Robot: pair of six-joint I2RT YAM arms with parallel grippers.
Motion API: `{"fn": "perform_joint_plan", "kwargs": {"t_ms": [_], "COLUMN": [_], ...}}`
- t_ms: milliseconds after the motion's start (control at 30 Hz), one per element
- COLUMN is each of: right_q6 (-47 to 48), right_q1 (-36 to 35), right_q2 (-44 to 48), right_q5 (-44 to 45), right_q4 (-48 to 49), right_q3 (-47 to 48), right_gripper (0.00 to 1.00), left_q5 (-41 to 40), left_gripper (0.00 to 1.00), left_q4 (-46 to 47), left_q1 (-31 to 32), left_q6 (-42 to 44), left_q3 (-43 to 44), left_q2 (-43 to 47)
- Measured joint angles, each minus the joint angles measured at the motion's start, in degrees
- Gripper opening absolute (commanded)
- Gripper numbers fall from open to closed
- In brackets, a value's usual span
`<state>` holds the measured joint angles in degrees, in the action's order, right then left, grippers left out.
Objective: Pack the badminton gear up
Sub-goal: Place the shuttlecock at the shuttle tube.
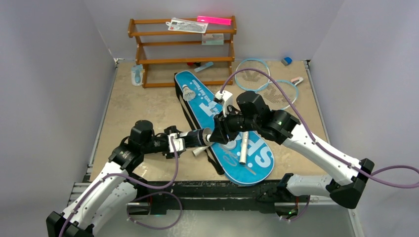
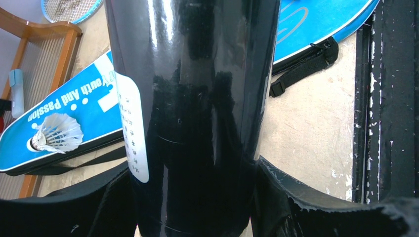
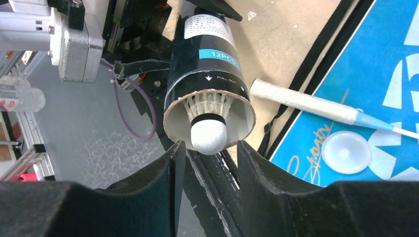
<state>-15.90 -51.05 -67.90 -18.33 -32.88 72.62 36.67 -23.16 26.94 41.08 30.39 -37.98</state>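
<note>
My left gripper (image 1: 187, 140) (image 2: 192, 165) is shut on the long black tube (image 1: 200, 136) (image 2: 192, 89) and holds it level above the table, open end to the right. My right gripper (image 1: 220, 132) (image 3: 207, 148) is open right at that open end (image 3: 210, 106). A white shuttlecock (image 3: 210, 132) sits in the mouth, its cork just ahead of my fingers (image 3: 175, 163). The blue "SPORT" bag (image 1: 257, 160) lies below, with another shuttlecock (image 1: 188, 93) (image 2: 54, 134) on it. Two light-blue rackets (image 1: 253, 75) (image 1: 284, 95) lie at the back right. One white handle (image 3: 304, 102) lies by the bag's edge.
A clear round lid (image 3: 346, 152) and a second white handle (image 1: 243, 148) lie on the bag. The brown wooden rack (image 1: 183, 59) stands at the back. Small blue (image 1: 286, 60) and pink (image 1: 296, 80) bits lie at the back right. The black front rail (image 1: 222, 187) runs along the near edge.
</note>
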Motion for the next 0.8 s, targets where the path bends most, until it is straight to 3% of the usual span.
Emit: {"fn": "perform_joint_plan", "kwargs": {"t_ms": [367,567,800], "right_q6": [-0.2,-0.2,-0.2], "right_q1": [0.0,0.0,0.0], "right_q2": [-1.5,-2.6,-3.0], "right_q5": [-2.4,-2.6,-2.7], "right_q4": [1.0,1.2,1.6], "right_q3": [-0.3,-0.7,-0.7], "right_gripper": [0.38,0.26,0.23], "left_q5": [0.4,0.4,0.5], "left_gripper": [0.10,0.10,0.10], "left_q4": [0.0,0.0,-0.2], "left_q1": [-0.2,-0.3,-0.3], "left_q6": [0.0,0.0,0.2], "left_q3": [0.0,0.0,0.0], "left_q2": [0.0,0.0,0.0]}}
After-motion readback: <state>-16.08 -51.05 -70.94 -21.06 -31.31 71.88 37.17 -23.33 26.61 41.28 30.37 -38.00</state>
